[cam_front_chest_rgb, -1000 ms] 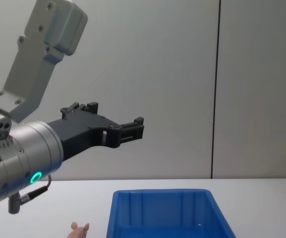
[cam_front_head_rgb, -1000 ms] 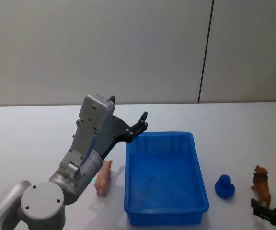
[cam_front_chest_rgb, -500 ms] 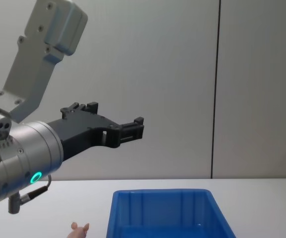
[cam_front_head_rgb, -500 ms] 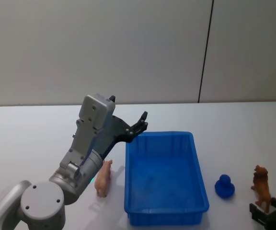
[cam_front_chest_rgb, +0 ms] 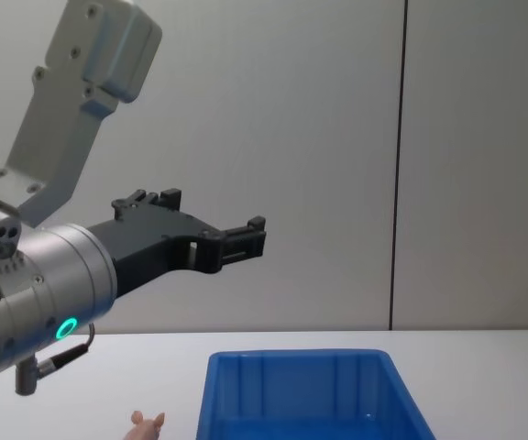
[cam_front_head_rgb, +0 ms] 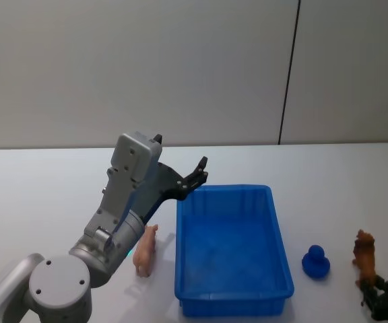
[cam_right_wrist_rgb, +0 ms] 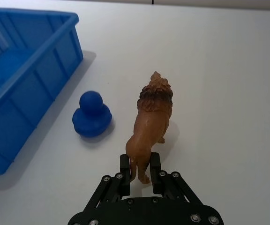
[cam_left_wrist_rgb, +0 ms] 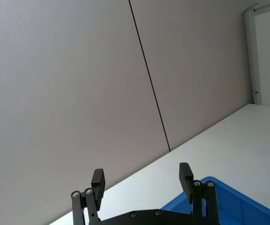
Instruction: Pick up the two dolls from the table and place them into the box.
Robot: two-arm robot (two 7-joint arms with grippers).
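Right tool [cam_right_wrist_rgb: 140, 164] clamps lion doll [cam_right_wrist_rgb: 150, 124] — left tool [cam_left_wrist_rgb: 142, 176] aloft

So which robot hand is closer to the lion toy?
Right. The right gripper is closed around the lion at its back legs. The left gripper hangs open in the air by the blue box, at its far left corner, across the box from the lion.

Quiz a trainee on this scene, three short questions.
1. True or false: the blue box holds a doll.
2. The pink pig stands: A) in the box B) on the table, left of the box C) on the box's rim.
3. Fill in: the right gripper grips the ____, while the left gripper hangs open, raised by the box's far left corner.
Key: 1 false; 2 B; 3 brown lion.
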